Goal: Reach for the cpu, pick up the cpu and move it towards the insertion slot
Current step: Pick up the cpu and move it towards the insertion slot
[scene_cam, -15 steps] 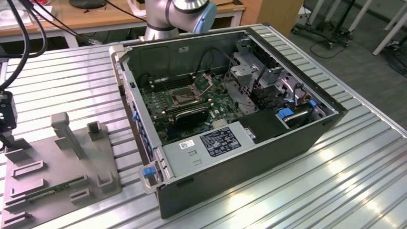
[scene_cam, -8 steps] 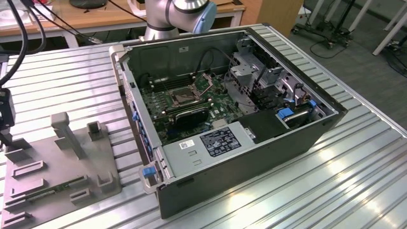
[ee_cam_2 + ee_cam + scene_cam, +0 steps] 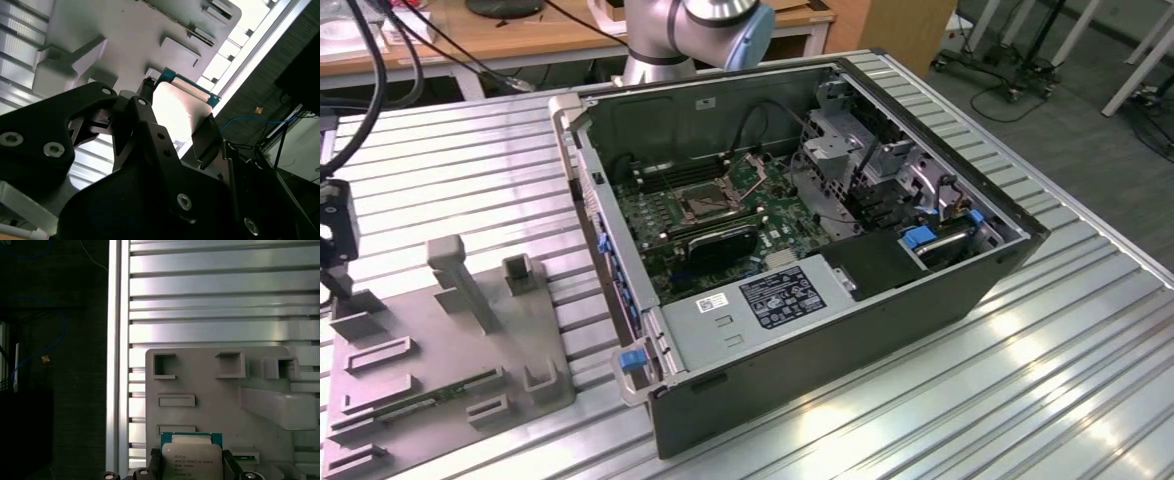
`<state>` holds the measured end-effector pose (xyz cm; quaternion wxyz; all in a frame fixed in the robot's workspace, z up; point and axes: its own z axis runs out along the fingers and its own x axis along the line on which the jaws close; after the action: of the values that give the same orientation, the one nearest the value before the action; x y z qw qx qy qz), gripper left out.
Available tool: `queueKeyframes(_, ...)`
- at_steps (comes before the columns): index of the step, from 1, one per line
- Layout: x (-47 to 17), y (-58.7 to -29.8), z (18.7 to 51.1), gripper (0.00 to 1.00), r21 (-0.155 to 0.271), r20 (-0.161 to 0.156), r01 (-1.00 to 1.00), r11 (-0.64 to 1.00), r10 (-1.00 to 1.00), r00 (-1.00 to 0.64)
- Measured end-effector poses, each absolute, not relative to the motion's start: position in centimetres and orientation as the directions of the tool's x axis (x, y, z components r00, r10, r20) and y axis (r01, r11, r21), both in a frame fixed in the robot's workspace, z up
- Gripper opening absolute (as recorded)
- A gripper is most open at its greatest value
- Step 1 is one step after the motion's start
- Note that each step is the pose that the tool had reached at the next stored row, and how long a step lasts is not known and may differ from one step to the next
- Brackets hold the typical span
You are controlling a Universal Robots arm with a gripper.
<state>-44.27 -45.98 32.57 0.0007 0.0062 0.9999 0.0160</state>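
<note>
Gripper (image 3: pixel 175 122) fingers (image 3: pixel 146 107) close on two opposite edges of the cpu (image 3: pixel 175 107) in the second wrist view, pinching it flat with its bright metal top facing the camera. An edge grip like this probably keeps the pads off the chip's underside and holds it level. Behind it lies the grey fixture plate (image 3: pixel 125 30), and the chip looks slightly clear of the plate, though I cannot be sure.

In the first wrist view, the cpu sits between the two dark fingers (image 3: pixel 155 462) over the plate's near edge. Beyond it the plate carries raised square pockets (image 3: pixel 165 365) and shallow rectangular recesses (image 3: pixel 176 400); these look empty.

In the exterior view, the gripper hangs at the exterior view's left edge, over the fixture plate, where a memory stick (image 3: pixel 427 400) lies in a long holder. The open computer case (image 3: pixel 854 330) holds the green motherboard (image 3: pixel 774 235), with the insertion slot (image 3: pixel 700 205) on it, well apart from the gripper. Carrying the chip to the slot looks barely begun.
</note>
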Motion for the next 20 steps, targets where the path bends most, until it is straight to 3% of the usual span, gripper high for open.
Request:
queueKeyframes(11, -43.4, -46.0, 33.0, 0.55, 0.032, -0.001, 0.013, 0.999, 0.013, -1.0)
queueKeyframes(20, -43.4, -45.9, 35.7, 0.55, 0.032, -0.001, 0.012, 0.999, 0.013, -1.0)
